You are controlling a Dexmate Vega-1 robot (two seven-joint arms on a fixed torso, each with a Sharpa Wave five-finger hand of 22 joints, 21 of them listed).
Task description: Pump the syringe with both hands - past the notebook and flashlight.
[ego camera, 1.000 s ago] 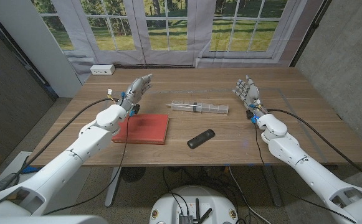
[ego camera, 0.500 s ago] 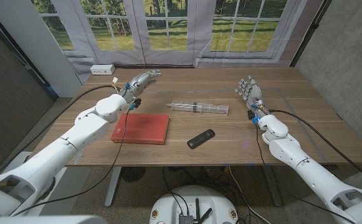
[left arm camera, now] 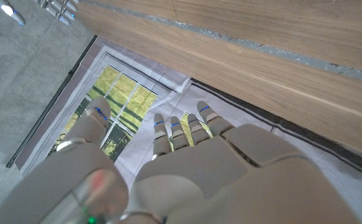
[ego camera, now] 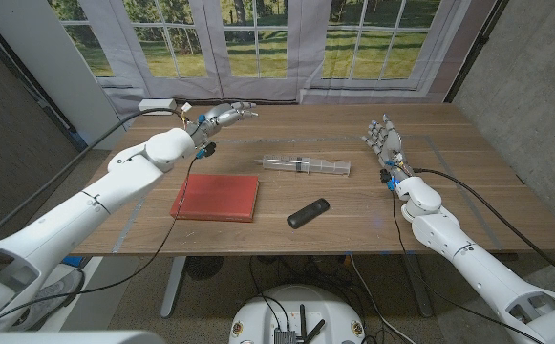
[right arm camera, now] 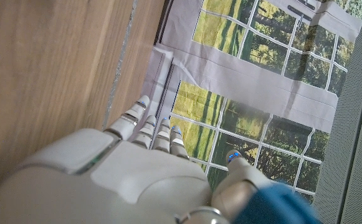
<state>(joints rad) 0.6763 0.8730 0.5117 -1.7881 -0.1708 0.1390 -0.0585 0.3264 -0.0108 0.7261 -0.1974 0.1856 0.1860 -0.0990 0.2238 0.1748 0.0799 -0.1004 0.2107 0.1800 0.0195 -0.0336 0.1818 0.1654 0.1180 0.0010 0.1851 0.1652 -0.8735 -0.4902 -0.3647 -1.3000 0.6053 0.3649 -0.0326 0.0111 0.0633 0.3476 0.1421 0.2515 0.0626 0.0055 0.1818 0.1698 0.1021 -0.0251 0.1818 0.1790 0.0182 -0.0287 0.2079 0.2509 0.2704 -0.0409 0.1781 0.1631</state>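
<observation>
In the head view we count one of each item on the wooden table (ego camera: 468, 205): one notebook, one syringe, one flashlight, plus two robot hands.

Upper left of centre: the left hand (ego camera: 222, 115) is raised above the table's far left part, its fingers extended and pointing toward picture right. It holds nothing. In the left wrist view the same left hand (left arm camera: 187, 168) shows its fingers (left arm camera: 171, 132) straight and lying close beside one another, with the thumb set apart.

Left of centre: the red notebook (ego camera: 216, 197) lies flat, below the left hand in the frame and well apart from it.

Centre: the clear syringe (ego camera: 306, 165) lies on its side, lengthwise across the frame, just above and right of the notebook. Neither hand touches it.

Below the syringe, lower centre: the black flashlight (ego camera: 309, 212) lies at a slant.

Right of centre: the right hand (ego camera: 384, 142) stands upright, fingers spread and empty, near the syringe's right end but apart from it.
</observation>
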